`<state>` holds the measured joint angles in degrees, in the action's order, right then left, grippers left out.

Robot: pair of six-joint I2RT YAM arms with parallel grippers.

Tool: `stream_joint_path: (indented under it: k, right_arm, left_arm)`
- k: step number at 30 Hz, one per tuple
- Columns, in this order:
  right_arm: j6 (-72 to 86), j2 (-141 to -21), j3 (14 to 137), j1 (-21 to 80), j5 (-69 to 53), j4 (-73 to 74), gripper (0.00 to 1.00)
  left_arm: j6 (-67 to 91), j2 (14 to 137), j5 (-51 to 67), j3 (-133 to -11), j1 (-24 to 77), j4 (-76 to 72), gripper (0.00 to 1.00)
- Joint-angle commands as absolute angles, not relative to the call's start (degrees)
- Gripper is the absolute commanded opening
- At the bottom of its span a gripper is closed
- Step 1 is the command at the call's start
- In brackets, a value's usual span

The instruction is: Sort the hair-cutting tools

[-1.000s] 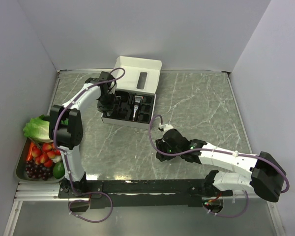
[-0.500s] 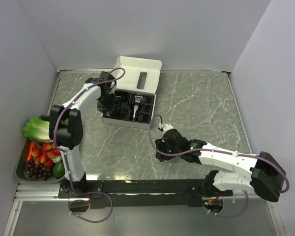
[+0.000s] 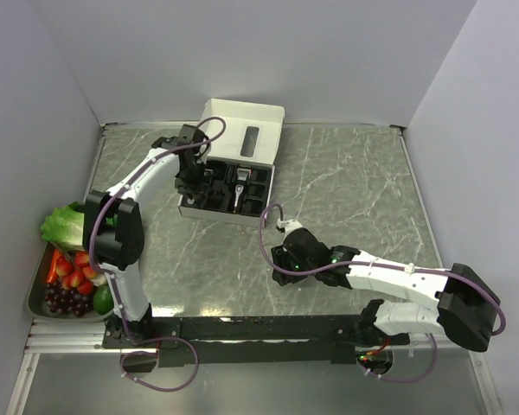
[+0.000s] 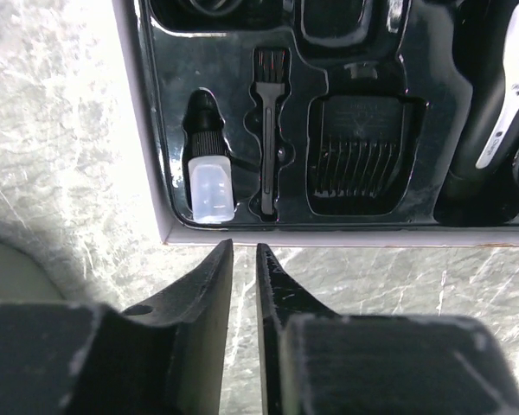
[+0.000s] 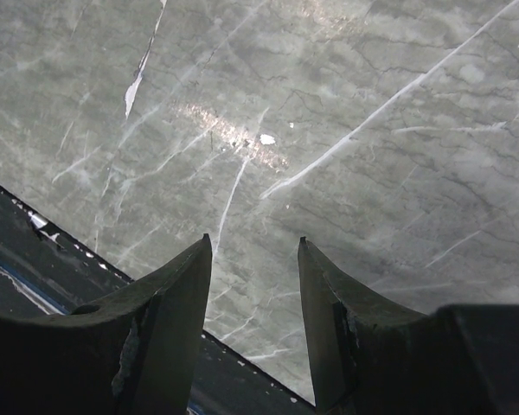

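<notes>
Grey marble veined with white covers the desk (image 3: 346, 181). At its far left sits a metal tray (image 3: 32, 300) of fruit with a head of lettuce (image 3: 63, 225) just behind it. From there the left arm reaches out to the white cardboard box (image 3: 233, 117), and the left tool (image 3: 190, 175) hangs at the box's left end. From its own camera, the left tool's fingers are drawn almost together, only a thin slit between them, and nothing is caught in it. The tips hover just off the near wall of the box, over bare marble.

Inside, the black moulded insert (image 4: 290, 186) holds, left to right in the wrist view, a little bottle (image 4: 209, 177) with a clear cap, a slim cleaning brush (image 4: 268, 130), a ribbed comb attachment (image 4: 363, 164), and at the very edge the hair clipper (image 4: 502, 112). From above, the clipper lies near the middle of the box, its long axis running away from the arm bases, tipped a touch. So it lies to the right of the left tool, across the other pockets, and I judge the left arm much the nearer to reach it.

Further right, the right tool (image 3: 281, 258) sits low over open marble, well apart from the box on its near side. Its fingers stand partly spread, a clear gap between them, gripping nothing
</notes>
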<state>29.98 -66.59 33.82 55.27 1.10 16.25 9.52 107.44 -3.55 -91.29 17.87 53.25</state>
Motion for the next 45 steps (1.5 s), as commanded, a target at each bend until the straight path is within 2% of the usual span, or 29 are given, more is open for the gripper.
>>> stream_joint_path:
  k: [1, 21, 28, 36, 41, 45]
  right_arm:
    - [30.76, -66.71, 35.33, 56.07, 2.28, 14.41, 0.53]
    - [30.67, -65.31, 34.37, 56.07, 3.52, 14.77, 0.53]
    - [30.41, -66.27, 34.98, 56.16, 3.16, 14.59, 0.53]
    - [29.36, -67.14, 37.44, 55.99, 5.45, 16.08, 0.59]
    - [28.65, -68.64, 40.51, 54.06, 7.73, 16.96, 0.59]
    - [28.74, -69.52, 42.71, 48.54, 7.21, 16.35, 0.55]
  left_arm:
    - [9.76, 107.31, -3.87, -90.44, 18.11, 53.09, 0.20]
    - [10.02, 113.47, -7.13, -93.60, 17.05, 52.30, 0.15]
    - [10.37, 107.86, -3.26, -90.53, 18.37, 50.98, 0.17]
    - [12.48, 98.36, 0.97, -86.84, 19.16, 47.90, 0.21]
    - [16.60, 95.01, -2.63, -88.24, 19.07, 47.64, 0.21]
    - [20.56, 95.79, -12.46, -90.34, 17.76, 47.98, 0.18]
